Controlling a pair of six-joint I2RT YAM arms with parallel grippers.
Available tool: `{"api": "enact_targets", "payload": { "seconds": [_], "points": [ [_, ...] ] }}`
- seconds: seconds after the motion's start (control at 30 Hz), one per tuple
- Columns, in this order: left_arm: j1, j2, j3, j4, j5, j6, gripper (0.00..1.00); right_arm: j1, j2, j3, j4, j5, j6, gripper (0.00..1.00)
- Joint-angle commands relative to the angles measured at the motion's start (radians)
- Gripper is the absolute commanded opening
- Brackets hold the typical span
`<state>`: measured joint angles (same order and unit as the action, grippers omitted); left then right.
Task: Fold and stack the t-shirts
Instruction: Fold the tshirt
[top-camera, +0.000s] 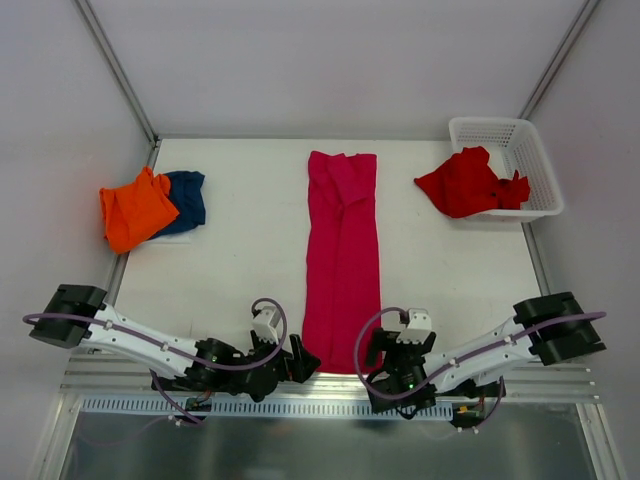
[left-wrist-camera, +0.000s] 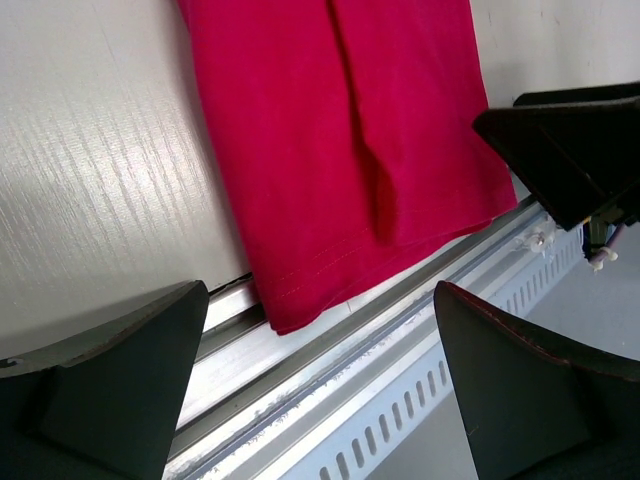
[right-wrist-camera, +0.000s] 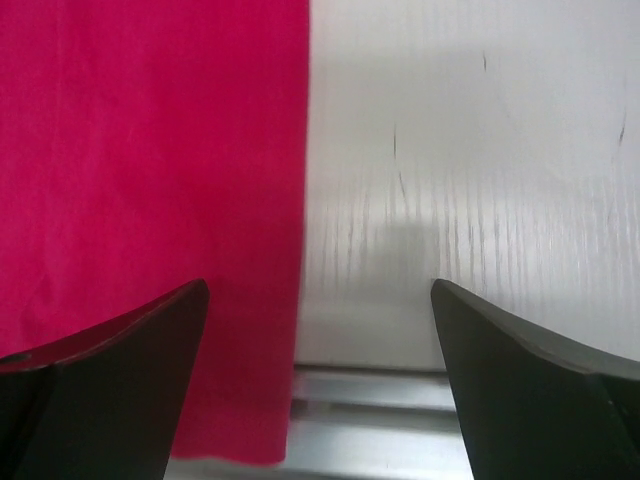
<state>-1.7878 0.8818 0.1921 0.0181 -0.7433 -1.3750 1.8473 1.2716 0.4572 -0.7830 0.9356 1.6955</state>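
Observation:
A crimson t-shirt (top-camera: 342, 255) lies folded into a long narrow strip down the middle of the table, its hem hanging over the near edge. My left gripper (top-camera: 303, 362) is open at the hem's left corner (left-wrist-camera: 285, 318), touching nothing. My right gripper (top-camera: 378, 352) is open at the hem's right corner (right-wrist-camera: 262, 440), one finger (right-wrist-camera: 100, 380) over the cloth. A folded orange t-shirt (top-camera: 135, 208) lies on a folded blue one (top-camera: 188, 198) at the far left. A red t-shirt (top-camera: 468, 182) spills out of the white basket (top-camera: 535, 160).
A metal rail (left-wrist-camera: 400, 340) runs along the table's near edge under both grippers. Metal frame posts (top-camera: 115, 65) rise at the far corners. The right gripper's black tip (left-wrist-camera: 570, 150) shows in the left wrist view.

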Motion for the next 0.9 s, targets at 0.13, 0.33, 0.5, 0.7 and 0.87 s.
{"api": "enact_targets", "payload": {
  "seconds": [0.13,0.33,0.5,0.7,0.87],
  "points": [
    [-0.051,0.011,-0.01,-0.024,0.025,-0.042,0.99,0.22,-0.058,0.055,-0.246,-0.13,0.504,1.0],
    [-0.068,0.02,-0.026,-0.023,0.019,-0.061,0.99,0.32,-0.055,0.055,-0.311,-0.113,0.659,1.0],
    [-0.093,0.017,-0.039,0.003,0.002,-0.082,0.99,0.339,-0.055,-0.026,-0.118,-0.075,0.659,1.0],
    [-0.114,0.025,-0.026,0.0,-0.03,-0.07,0.99,0.3,0.058,0.349,-0.71,-0.063,0.607,1.0],
    [-0.114,-0.009,0.108,-0.156,-0.131,0.076,0.99,0.199,0.094,0.596,-0.875,0.067,0.294,0.99]
  ]
}}
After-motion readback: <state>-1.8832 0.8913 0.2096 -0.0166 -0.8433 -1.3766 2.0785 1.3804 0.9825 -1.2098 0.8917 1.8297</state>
